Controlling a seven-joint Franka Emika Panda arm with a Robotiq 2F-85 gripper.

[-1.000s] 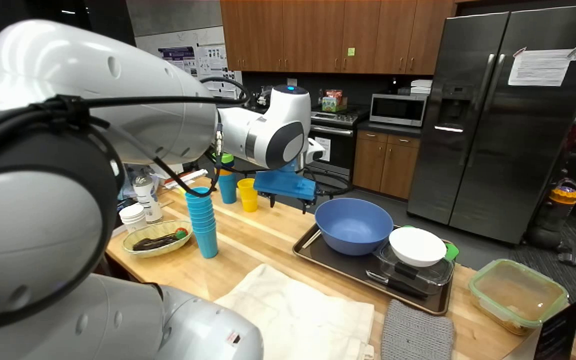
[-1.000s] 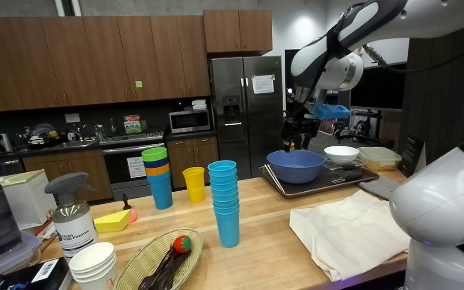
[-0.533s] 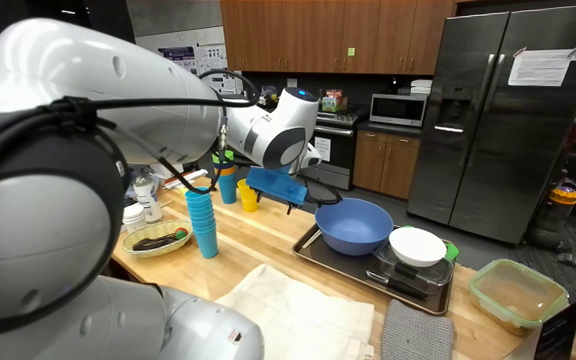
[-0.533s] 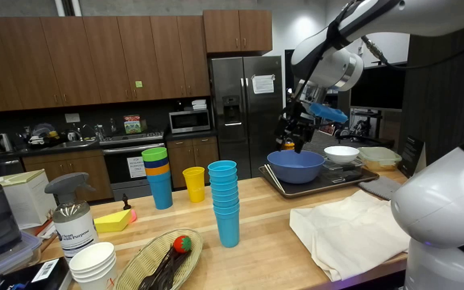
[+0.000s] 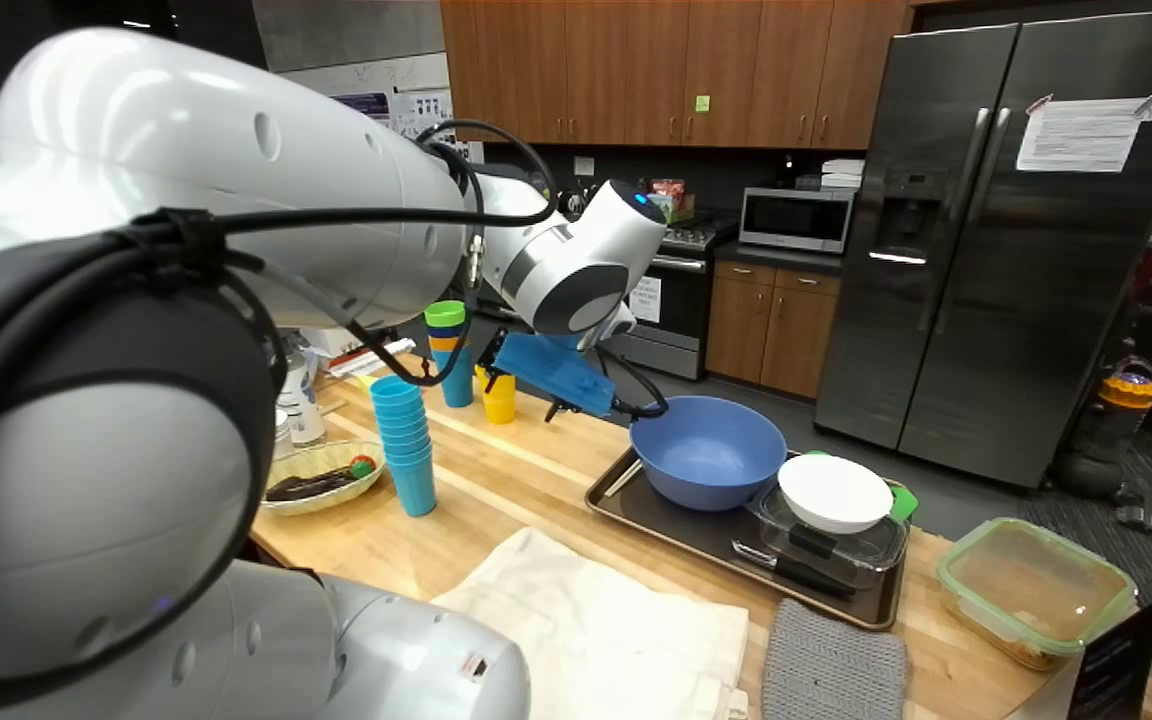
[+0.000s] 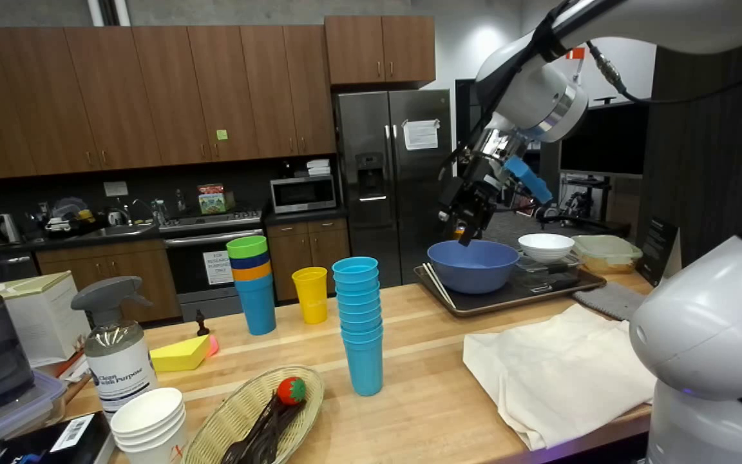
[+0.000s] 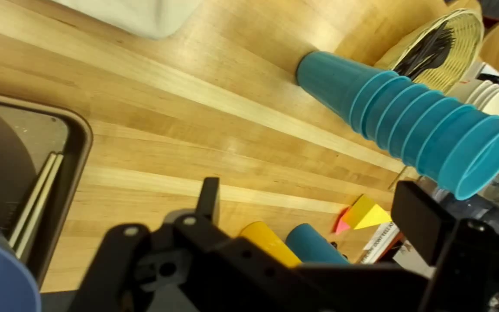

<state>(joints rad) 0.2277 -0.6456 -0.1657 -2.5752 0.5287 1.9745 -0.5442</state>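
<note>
My gripper [image 7: 312, 208] is open and empty, held in the air above the wooden table [image 7: 232, 143]. It also shows, tilted, in both exterior views [image 5: 521, 392] [image 6: 453, 229]. In the wrist view a yellow cup [image 7: 269, 242] and a blue cup [image 7: 314, 245] show between the open fingers, beyond and below them. The blue cup is the base of a stack with orange, dark blue and green cups [image 6: 252, 283]. A tall stack of light blue cups [image 7: 405, 115] stands upright near the right finger's side in the wrist view. The gripper touches nothing that I can see.
A dark tray [image 5: 676, 545] holds a blue bowl [image 5: 708, 450], chopsticks [image 7: 37, 203], a clear container and a white bowl [image 5: 836, 492]. A cream cloth [image 6: 558, 370], a basket with cutlery [image 6: 316, 386], a spray bottle [image 6: 120, 367] and a yellow wedge [image 6: 179, 354] are also on the table.
The wrist and gripper have tilted, and in an exterior view the fingertips have swung left, towards the yellow cup. The arm has shifted a little. The things on the table have not moved.
</note>
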